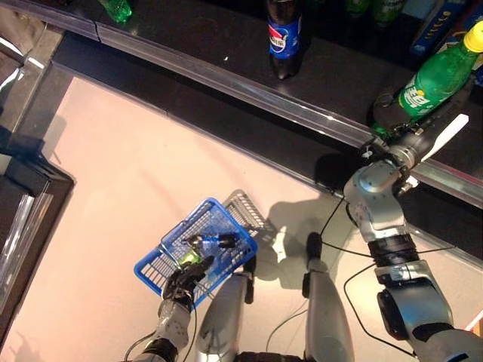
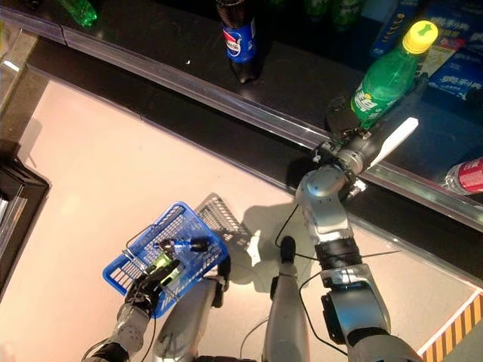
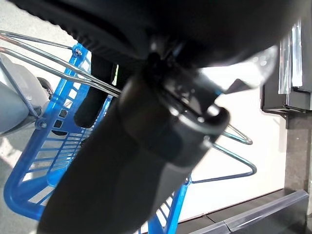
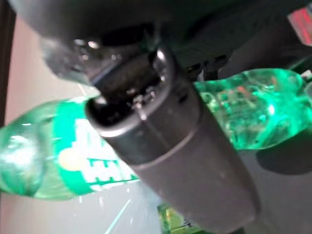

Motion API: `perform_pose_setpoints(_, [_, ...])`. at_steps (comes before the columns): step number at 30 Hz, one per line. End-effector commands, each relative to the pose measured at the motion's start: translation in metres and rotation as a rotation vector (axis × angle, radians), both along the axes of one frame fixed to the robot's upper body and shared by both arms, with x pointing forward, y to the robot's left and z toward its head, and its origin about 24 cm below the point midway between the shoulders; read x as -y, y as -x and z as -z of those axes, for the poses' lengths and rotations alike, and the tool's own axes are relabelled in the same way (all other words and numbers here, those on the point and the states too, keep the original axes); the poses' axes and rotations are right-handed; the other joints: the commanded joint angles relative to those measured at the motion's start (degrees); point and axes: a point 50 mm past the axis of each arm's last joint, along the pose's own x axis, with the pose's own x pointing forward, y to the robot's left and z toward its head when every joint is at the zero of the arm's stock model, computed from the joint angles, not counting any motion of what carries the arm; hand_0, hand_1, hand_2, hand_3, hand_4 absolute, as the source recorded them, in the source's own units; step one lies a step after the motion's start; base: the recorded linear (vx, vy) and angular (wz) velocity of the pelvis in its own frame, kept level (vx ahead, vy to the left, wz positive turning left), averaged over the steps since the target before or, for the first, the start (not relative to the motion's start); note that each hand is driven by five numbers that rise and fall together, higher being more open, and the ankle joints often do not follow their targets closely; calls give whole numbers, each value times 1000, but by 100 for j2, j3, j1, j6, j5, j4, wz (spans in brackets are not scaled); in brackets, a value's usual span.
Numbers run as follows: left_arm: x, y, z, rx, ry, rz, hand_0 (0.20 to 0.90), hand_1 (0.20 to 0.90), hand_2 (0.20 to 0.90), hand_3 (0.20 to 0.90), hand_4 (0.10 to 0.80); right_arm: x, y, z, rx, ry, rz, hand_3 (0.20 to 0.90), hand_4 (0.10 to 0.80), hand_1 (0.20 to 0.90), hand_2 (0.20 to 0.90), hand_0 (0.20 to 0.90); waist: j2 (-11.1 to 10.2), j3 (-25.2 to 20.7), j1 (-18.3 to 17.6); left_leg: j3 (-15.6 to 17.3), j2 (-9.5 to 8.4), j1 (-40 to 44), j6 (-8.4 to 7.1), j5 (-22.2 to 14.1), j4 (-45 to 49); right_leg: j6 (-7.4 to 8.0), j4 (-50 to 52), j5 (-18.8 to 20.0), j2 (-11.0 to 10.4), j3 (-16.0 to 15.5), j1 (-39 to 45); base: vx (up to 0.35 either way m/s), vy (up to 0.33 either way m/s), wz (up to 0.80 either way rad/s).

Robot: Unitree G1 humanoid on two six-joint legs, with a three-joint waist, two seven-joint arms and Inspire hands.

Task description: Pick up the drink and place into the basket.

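The drink is a green bottle (image 1: 439, 74) with a yellow cap, tilted over the dark shelf (image 1: 332, 75) at the right. My right hand (image 1: 390, 110) is open round its lower part, and the right wrist view shows the bottle (image 4: 53, 156) lying across behind the thumb. The blue wire basket (image 1: 153, 265) hangs low over the pale floor at the lower left. My left hand (image 1: 181, 283) is curled on its handle at the near rim. Inside the basket lie a dark bottle with a blue label (image 1: 219, 240) and a small green item (image 1: 189, 258).
A cola bottle (image 1: 284, 34) stands further left on the shelf, and another green bottle (image 1: 117, 9) lies at its far left. A red-labelled bottle (image 2: 468, 175) and blue boxes (image 2: 453, 45) sit at the right. A metal rail (image 1: 226, 79) edges the shelf. A black cabinet (image 1: 26, 196) stands left.
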Motion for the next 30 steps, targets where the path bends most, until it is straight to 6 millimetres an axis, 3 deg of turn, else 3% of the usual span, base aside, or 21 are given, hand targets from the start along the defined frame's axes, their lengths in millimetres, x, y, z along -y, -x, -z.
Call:
perform_pose_setpoints(1, [5,9,-3,84,49,11,300,300,300,200,100,6,17,-82,327,82,33,200,100,300,300,300,68,-103,55,-300,-47,-404,87,771,286,-342,466,-489,-147,-125,364,0,0,0])
perform_pose_setpoints(15, [-4,7,-8,131,46,-31,300,300,300,200,100,12,27,-85,392,92,26,200,100,300,300,300,-12,-103,37,-280,-50,-314,127,671,317,-362,516,-546,-129,-154,465,-13,0,1])
perform_pose_setpoints(19, [-14,2,-16,202,60,-97,300,300,300,200,100,1,35,-91,439,157,-26,200,100,300,300,300,-74,-108,35,-305,-33,-186,108,672,346,-384,563,-613,-104,-182,620,-17,-1,0])
perform_pose_setpoints(30, [-34,-3,-40,387,-4,-130,300,300,300,200,100,-27,63,-77,500,347,-277,200,100,300,300,300,-247,-524,-21,-380,9,235,88,651,313,-474,632,-844,-56,-246,1092,41,23,8])
